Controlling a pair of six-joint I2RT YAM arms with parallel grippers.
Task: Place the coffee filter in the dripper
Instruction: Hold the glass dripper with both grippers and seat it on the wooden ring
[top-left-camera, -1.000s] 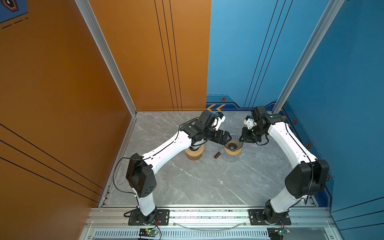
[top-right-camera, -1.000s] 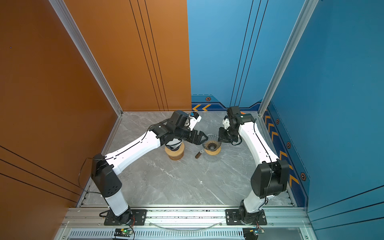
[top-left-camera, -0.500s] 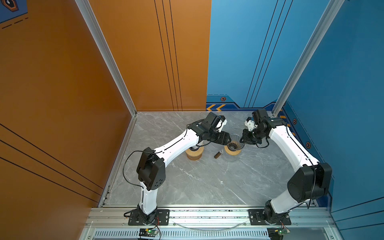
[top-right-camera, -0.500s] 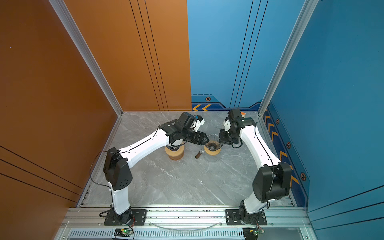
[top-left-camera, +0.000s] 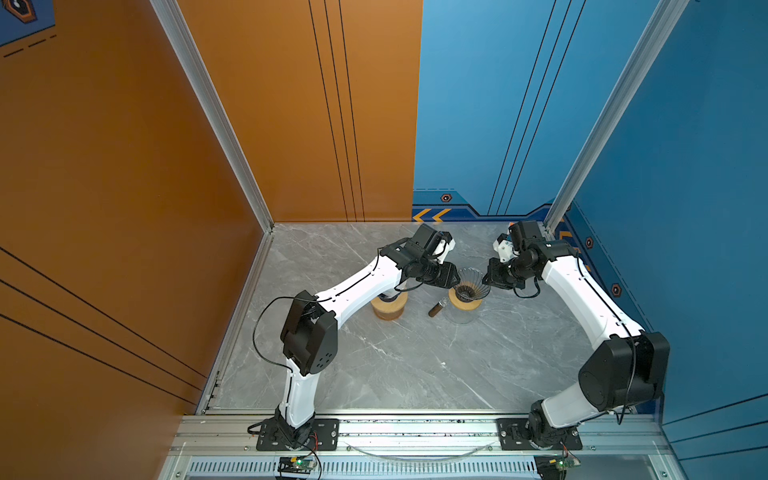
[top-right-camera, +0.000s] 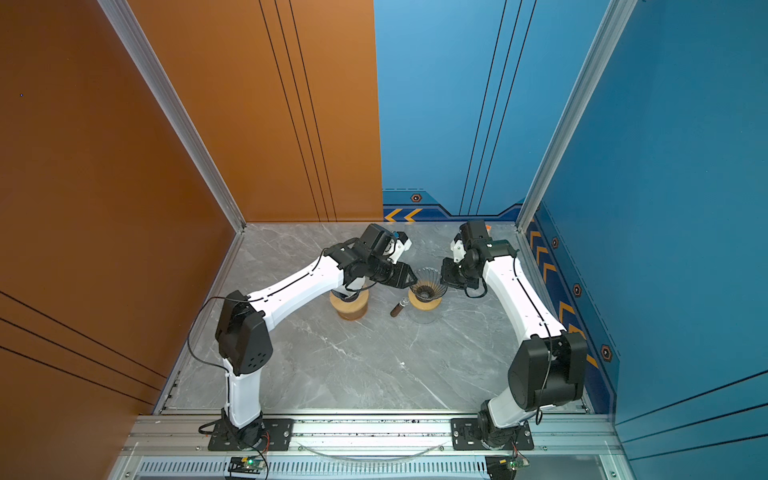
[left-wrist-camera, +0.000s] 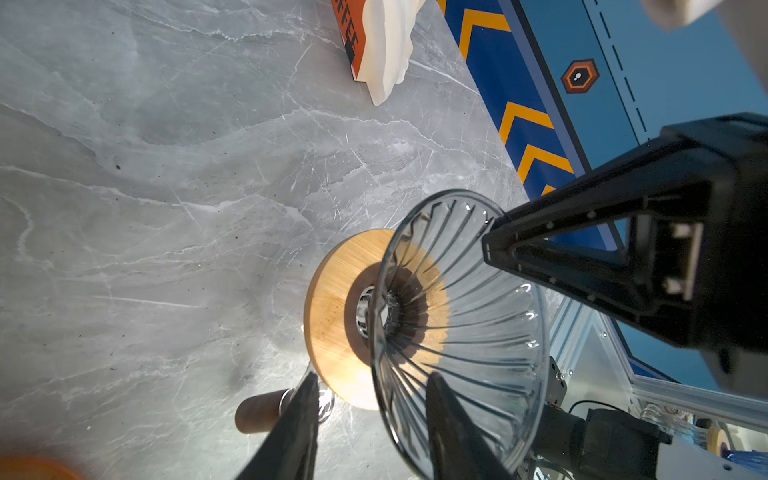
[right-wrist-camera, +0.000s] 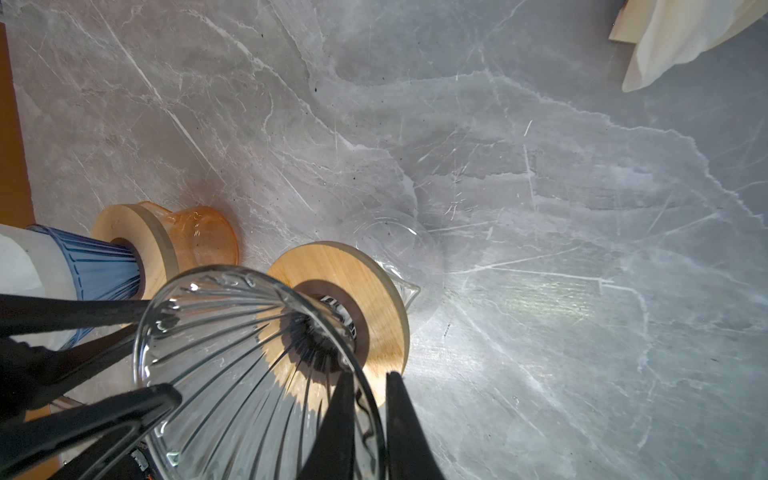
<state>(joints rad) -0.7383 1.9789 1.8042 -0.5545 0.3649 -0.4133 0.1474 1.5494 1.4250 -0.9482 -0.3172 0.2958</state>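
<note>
The dripper (left-wrist-camera: 478, 332) is empty. It is clear ribbed glass, standing tilted in its wood collar (left-wrist-camera: 332, 316) on the glass carafe (right-wrist-camera: 399, 245), with no paper inside. The filters (left-wrist-camera: 386, 45) lie in a white stack against an orange pack (left-wrist-camera: 347, 41) on the table (right-wrist-camera: 540, 187), well apart from the dripper, and nothing touches them. So the main work is not yet done: a filter has to be picked, carried over and seated in the cone.

Both arms are at the dripper's rim instead. The right gripper (right-wrist-camera: 368, 374) straddles the glass wall, one finger inside and one outside. They sit so close together that it appears to pinch the rim, though the clear glass makes actual contact hard to confirm. The left gripper (left-wrist-camera: 371, 376) straddles the opposite side of the rim with its fingers spread, gaps on both sides, gripping nothing. Neither carries paper.

I judge this an early step, steadying or squaring the dripper before any filter is fetched. A second, blue dripper (right-wrist-camera: 104, 270) stands just beside it on an orange carafe (right-wrist-camera: 203, 232).
</note>
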